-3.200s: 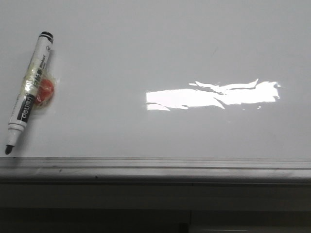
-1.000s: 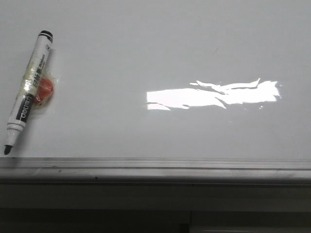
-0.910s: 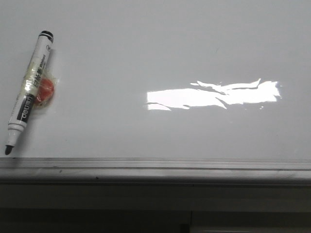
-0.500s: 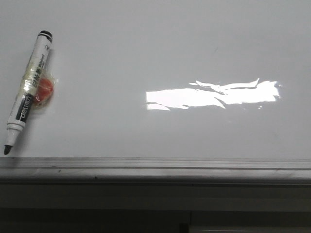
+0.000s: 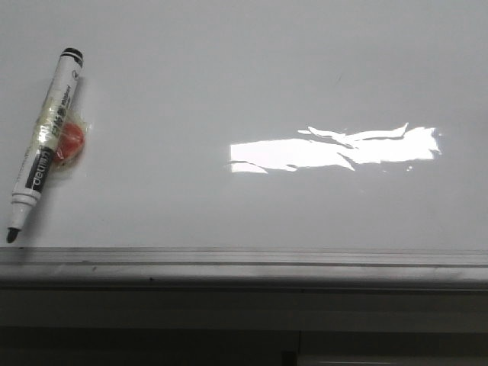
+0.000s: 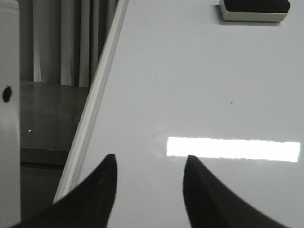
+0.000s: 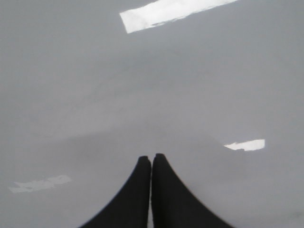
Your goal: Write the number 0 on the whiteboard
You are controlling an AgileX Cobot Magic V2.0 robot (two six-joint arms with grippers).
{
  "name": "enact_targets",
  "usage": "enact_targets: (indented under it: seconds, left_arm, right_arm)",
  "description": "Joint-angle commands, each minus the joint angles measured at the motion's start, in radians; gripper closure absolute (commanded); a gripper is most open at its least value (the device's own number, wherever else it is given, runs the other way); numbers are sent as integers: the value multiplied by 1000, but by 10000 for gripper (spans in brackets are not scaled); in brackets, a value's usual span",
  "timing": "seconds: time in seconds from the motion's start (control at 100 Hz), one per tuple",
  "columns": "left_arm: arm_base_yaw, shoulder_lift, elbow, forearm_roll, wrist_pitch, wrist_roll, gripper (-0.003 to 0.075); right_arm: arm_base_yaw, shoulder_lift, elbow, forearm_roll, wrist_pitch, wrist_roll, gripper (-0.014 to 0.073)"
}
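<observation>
The whiteboard (image 5: pixel 252 84) fills the front view, its silver rim (image 5: pixel 244 259) along the near edge. No number 0 shows on it in any view. A black-and-white marker (image 5: pixel 42 145) lies at the board's left with its cap off, tip toward the rim, and a small orange piece (image 5: pixel 71 143) is taped to it. My left gripper (image 6: pixel 148 164) is open and empty above the board (image 6: pixel 199 85), beside its rim (image 6: pixel 92 109). My right gripper (image 7: pixel 151 159) is shut and empty over bare board (image 7: pixel 152 85). Neither gripper shows in the front view.
A bright white glare patch (image 5: pixel 335 149) lies on the board right of centre. An eraser with a dark top (image 6: pixel 254 9) sits on the board far ahead of the left gripper. Beyond the rim in the left wrist view stand a grey surface (image 6: pixel 47 118) and a white post (image 6: pixel 9 118).
</observation>
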Motion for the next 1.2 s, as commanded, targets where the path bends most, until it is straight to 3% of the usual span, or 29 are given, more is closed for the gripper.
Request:
enact_targets:
  seconds: [0.0,0.15,0.32,0.43,0.63,0.77,0.99,1.19]
  left_arm:
    - [-22,16,-31,3,-105,-6,302]
    - [-28,27,-31,-34,-165,-6,351]
    - [-81,77,-31,104,-24,-4,372]
    - [-197,119,-31,92,18,-4,372]
    - [-506,219,-28,99,20,-4,372]
    - [-659,313,-28,3,20,-7,408]
    - [-701,443,-28,-131,11,-7,416]
    - [-701,499,-28,-165,20,-7,416]
  right_arm:
    - [4,17,-36,-12,-93,0,643]
    - [4,17,-36,-20,-110,0,643]
    - [4,17,-27,-26,-108,-1,643]
    - [4,17,-20,-26,-89,-1,643]
    - [4,17,-18,-36,-62,-1,643]
    - [12,17,-18,-67,-62,-1,643]
    - [72,17,-18,-78,-63,-1,643]
    - [107,17,-18,-87,-63,-1,643]
